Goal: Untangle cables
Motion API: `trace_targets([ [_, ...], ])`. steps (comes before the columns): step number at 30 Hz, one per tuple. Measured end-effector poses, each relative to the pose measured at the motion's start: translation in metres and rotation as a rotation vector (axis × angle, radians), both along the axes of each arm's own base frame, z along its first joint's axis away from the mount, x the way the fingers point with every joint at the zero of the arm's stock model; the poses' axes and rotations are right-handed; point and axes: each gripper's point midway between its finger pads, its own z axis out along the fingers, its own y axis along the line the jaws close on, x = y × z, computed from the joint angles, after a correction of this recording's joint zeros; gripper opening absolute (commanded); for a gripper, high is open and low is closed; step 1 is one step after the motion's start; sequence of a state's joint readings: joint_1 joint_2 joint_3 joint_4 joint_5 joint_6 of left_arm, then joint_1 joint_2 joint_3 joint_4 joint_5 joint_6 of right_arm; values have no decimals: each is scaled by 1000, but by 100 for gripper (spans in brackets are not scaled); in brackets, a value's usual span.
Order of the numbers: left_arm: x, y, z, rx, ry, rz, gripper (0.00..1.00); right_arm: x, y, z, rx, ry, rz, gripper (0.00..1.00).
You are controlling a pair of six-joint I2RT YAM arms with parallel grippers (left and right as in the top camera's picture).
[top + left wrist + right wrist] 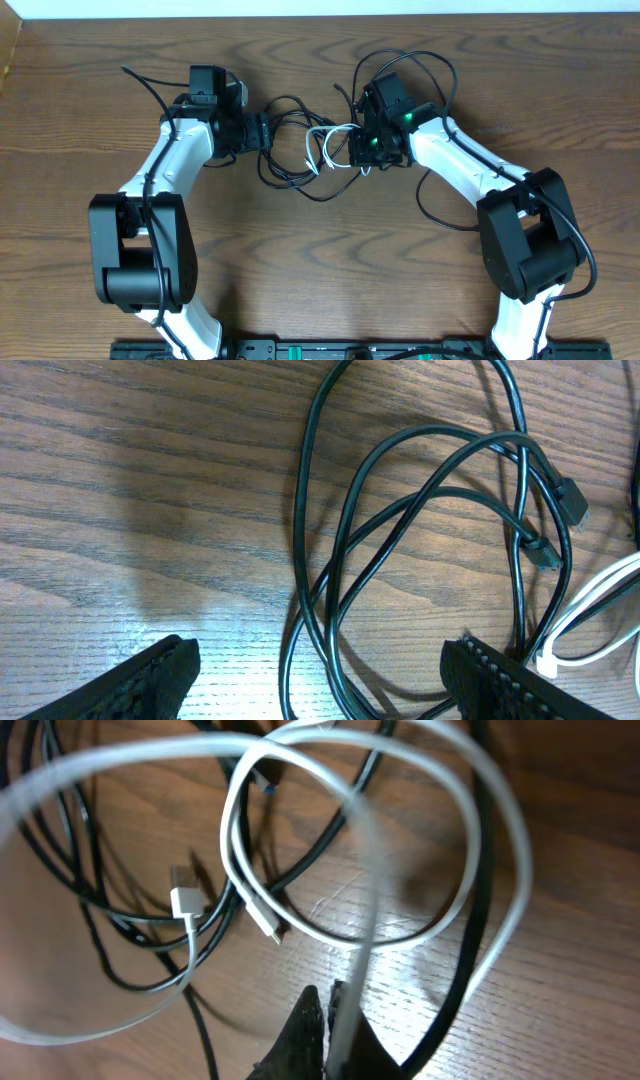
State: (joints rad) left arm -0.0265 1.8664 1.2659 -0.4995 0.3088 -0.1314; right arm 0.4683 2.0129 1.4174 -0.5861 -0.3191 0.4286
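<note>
Dark wooden table (320,295) carries everything; I take the heap of black cables (288,170) as my reference. I see my left gripper (262,132) just left of the heap, jaws wide apart over some loops, holding nothing. At the heap's right edge my right gripper (358,150) is pinched closed on the white cable (470,850), whose raised loop crosses above the black ones. An arm wire (440,70) curls further right of the heap.

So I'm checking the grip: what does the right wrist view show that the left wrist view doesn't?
Only right wrist: the right gripper shut on the white cable. Only left wrist: the left gripper, open and holding nothing, over the black cables. Both: white and black cables lying tangled on the wooden table.
</note>
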Motion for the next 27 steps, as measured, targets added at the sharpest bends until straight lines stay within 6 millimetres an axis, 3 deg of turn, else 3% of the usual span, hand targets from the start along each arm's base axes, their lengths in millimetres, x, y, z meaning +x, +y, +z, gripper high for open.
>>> trace_targets([
  [4, 0, 0, 0, 0, 0, 0, 82, 1, 0, 2, 10, -5, 5, 1],
  [8, 1, 0, 0, 0, -3, 0, 83, 5, 8, 30, 72, -86, 58, 1],
  [12, 1, 0, 0, 0, -2, 0, 83, 11, 14, 101, 147, -281, 120, 1],
  [18, 1, 0, 0, 0, -3, 0, 82, 2, 3, 228, 217, -638, 168, 1],
  [21, 1, 0, 0, 0, -3, 0, 83, 0, -11, 274, 214, -791, 144, 1],
  [27, 1, 0, 0, 0, -2, 0, 82, 7, -62, 331, 100, -1012, 28, 1],
])
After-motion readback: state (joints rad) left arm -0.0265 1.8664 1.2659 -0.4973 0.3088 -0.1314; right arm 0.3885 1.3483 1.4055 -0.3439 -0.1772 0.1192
